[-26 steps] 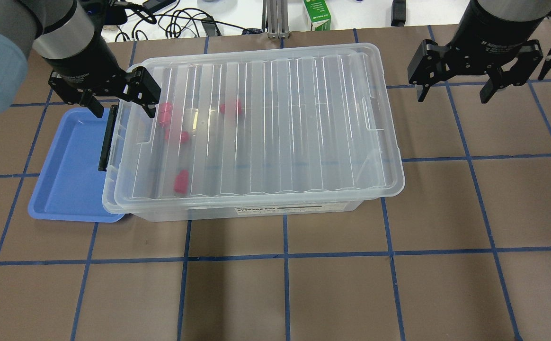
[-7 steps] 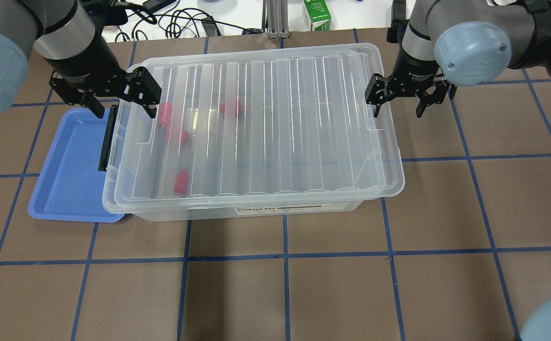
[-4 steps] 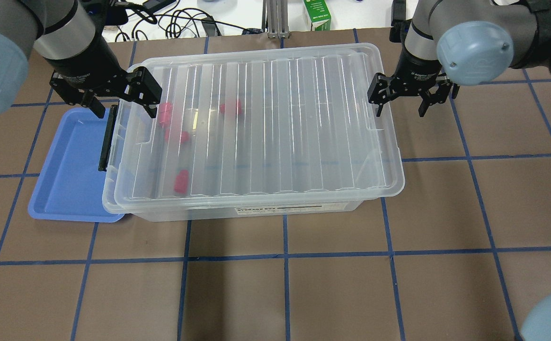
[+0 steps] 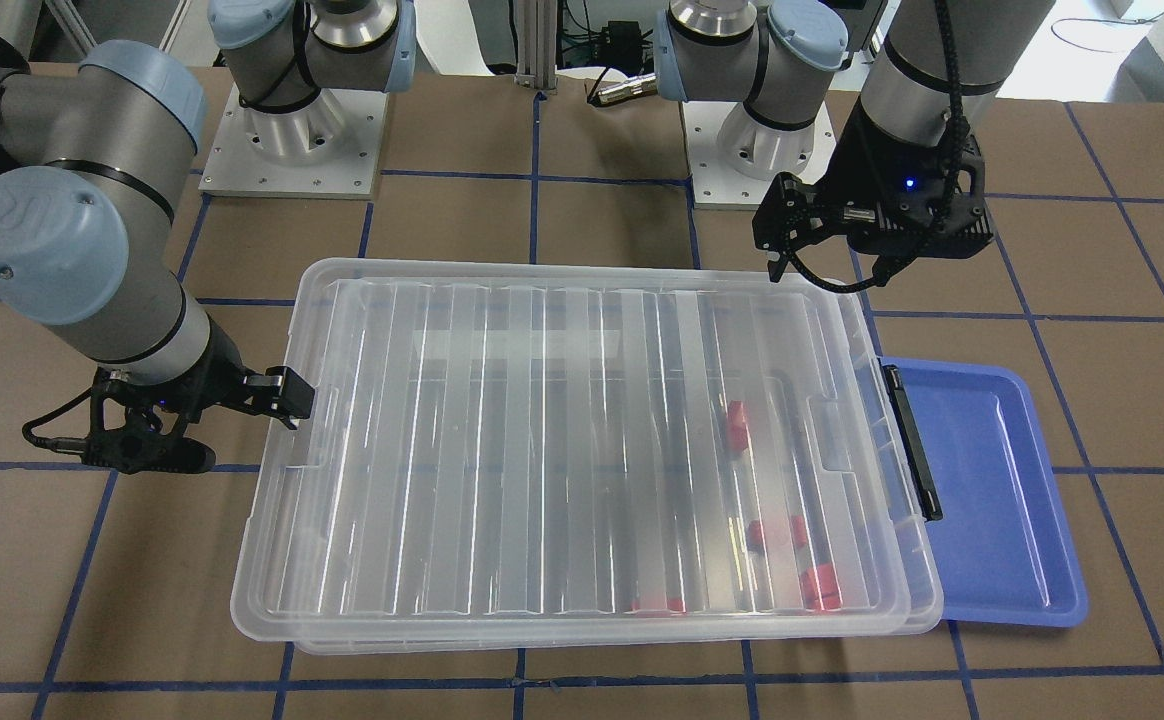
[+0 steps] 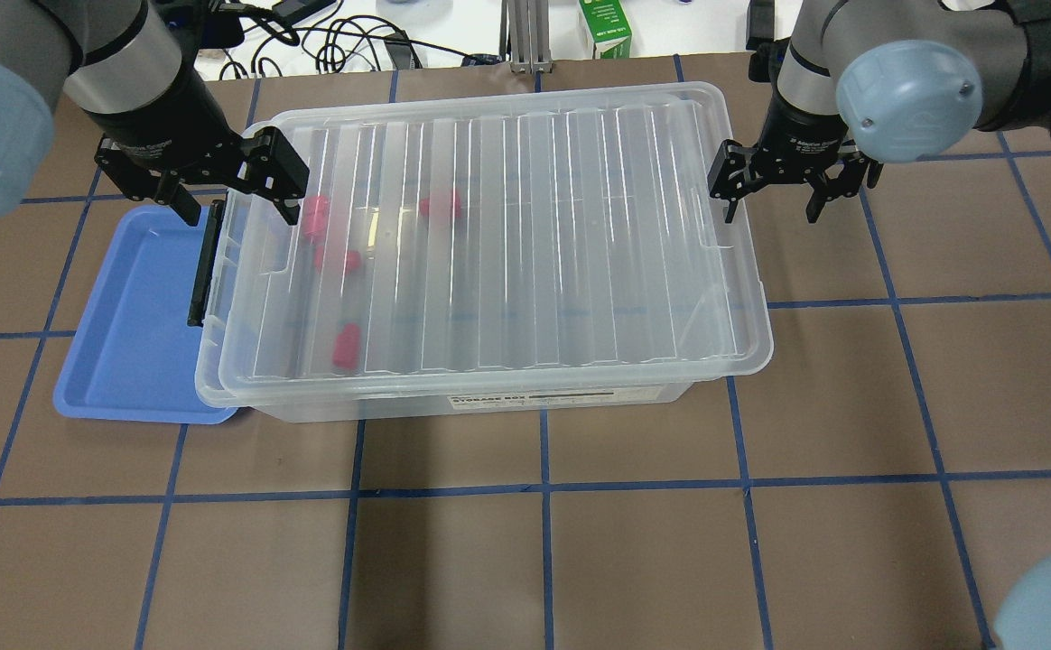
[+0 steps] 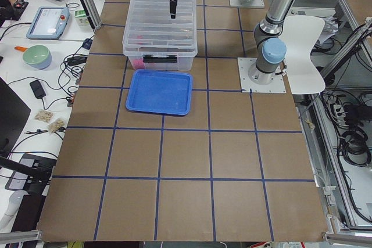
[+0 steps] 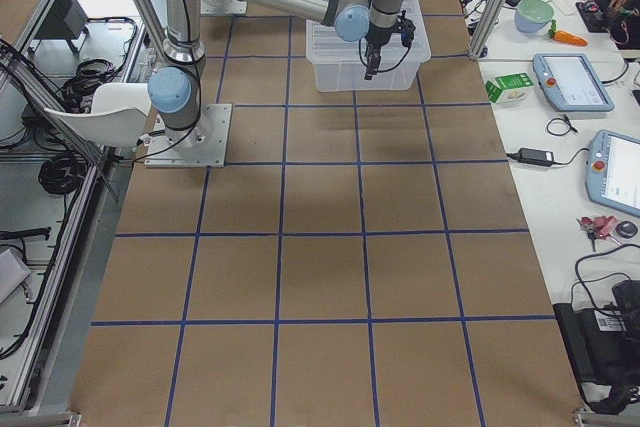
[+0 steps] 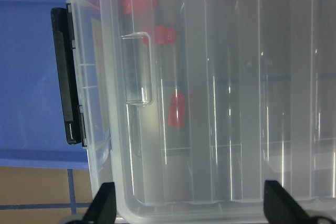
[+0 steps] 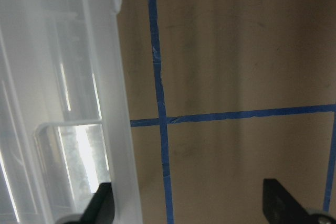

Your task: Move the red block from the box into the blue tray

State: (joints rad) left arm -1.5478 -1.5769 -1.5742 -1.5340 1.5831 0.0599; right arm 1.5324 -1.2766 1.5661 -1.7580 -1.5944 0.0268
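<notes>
The box is a clear bin with its ribbed lid on and a black latch at its left end. Several red blocks lie inside near that end, also seen in the front view and left wrist view. The blue tray lies empty beside the latch end, partly under the box rim. My left gripper is open, its fingers straddling the box's left rim. My right gripper is open at the box's right end, one finger over the lid edge, the other over the table.
A green carton and cables lie beyond the table's far edge. The two arm bases stand behind the box. The brown table carries a blue tape grid.
My right arm has swung in from the far right and come down at the box's right end, then edged slightly right. My left gripper, the box and the blocks have not moved.
</notes>
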